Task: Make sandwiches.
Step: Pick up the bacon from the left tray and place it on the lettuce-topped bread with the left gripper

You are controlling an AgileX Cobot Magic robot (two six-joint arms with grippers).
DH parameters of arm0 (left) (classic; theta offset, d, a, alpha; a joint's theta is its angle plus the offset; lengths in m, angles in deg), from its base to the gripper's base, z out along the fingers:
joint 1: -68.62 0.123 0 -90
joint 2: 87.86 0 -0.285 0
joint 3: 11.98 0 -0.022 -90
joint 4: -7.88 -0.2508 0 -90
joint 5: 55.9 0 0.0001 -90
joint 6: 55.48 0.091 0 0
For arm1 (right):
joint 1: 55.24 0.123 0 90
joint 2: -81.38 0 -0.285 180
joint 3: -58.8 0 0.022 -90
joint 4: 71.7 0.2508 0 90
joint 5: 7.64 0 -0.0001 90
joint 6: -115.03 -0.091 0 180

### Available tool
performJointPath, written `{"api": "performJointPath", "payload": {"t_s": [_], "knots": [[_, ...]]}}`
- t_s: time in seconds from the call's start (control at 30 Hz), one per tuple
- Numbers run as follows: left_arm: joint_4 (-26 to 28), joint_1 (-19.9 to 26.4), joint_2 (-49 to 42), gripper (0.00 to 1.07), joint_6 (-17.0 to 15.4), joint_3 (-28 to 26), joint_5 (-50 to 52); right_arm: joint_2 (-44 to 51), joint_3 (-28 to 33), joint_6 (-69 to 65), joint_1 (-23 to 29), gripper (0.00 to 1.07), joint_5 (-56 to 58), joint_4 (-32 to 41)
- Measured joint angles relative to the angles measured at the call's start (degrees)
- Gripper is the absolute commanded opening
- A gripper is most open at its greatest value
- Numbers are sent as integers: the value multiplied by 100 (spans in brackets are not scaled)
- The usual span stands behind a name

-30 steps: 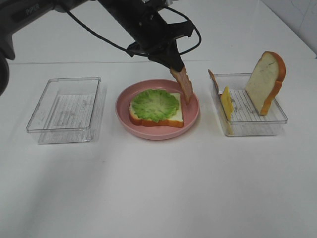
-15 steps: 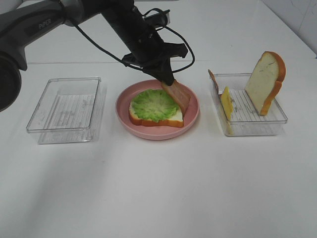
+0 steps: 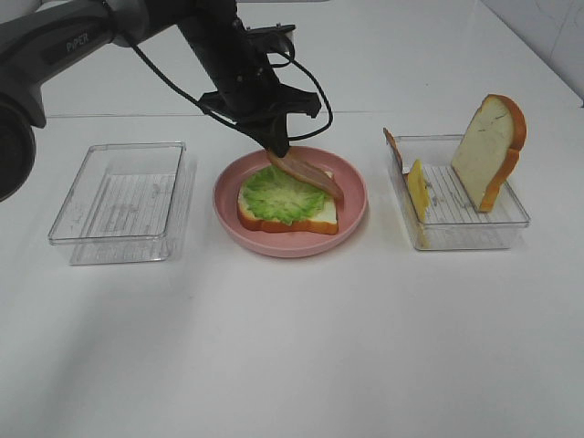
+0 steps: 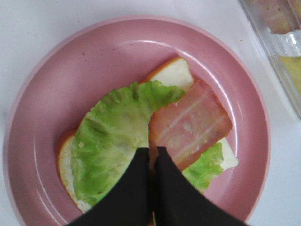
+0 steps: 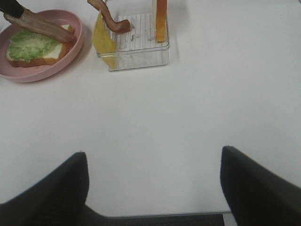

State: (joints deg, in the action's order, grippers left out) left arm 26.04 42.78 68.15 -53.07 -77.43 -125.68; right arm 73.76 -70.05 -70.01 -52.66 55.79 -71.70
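A bread slice (image 3: 321,217) topped with ruffled green lettuce (image 3: 281,193) lies on the round pink plate (image 3: 290,245). My left gripper (image 3: 276,146) is shut on one end of a brown bacon strip (image 3: 307,172), which slants down across the lettuce. In the left wrist view the shut black fingertips (image 4: 153,157) pinch the bacon (image 4: 190,123) over the lettuce (image 4: 113,136). The right gripper (image 5: 153,186) is open above bare table, with nothing between its fingers (image 5: 47,188). It does not show in the exterior view.
The clear tray (image 3: 461,233) on the right holds an upright bread slice (image 3: 491,151), a yellow cheese slice (image 3: 418,190) and another bacon strip (image 3: 392,144). An empty clear tray (image 3: 119,203) sits left of the plate. A black cable (image 3: 315,87) loops off the left arm.
The left gripper has moved left and down. The bacon strip has gone from hanging upright at the plate's right rim to slanting across the lettuce. The right arm has not moved.
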Motion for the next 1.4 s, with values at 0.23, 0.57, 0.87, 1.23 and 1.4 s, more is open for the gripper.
{"api": "performJointPath", "payload": {"t_s": [0.23, 0.57, 0.87, 1.23, 1.4], "knots": [[-390, 0, 0, 0, -6, 0, 0, 0, 0, 0, 0, 75, 0, 0], [-453, 0, 17, 0, -6, 92, 0, 0, 0, 0, 0, 75, 0, 0], [-453, 0, 46, 0, -6, 160, -17, 0, 0, 0, 0, 75, 0, 0], [-504, 0, 40, 79, -372, 160, -17, 0, 0, 0, 0, 75, 0, 0], [-561, 0, -189, 97, -498, 160, -23, 0, 0, 0, 0, 75, 0, 0]]}}
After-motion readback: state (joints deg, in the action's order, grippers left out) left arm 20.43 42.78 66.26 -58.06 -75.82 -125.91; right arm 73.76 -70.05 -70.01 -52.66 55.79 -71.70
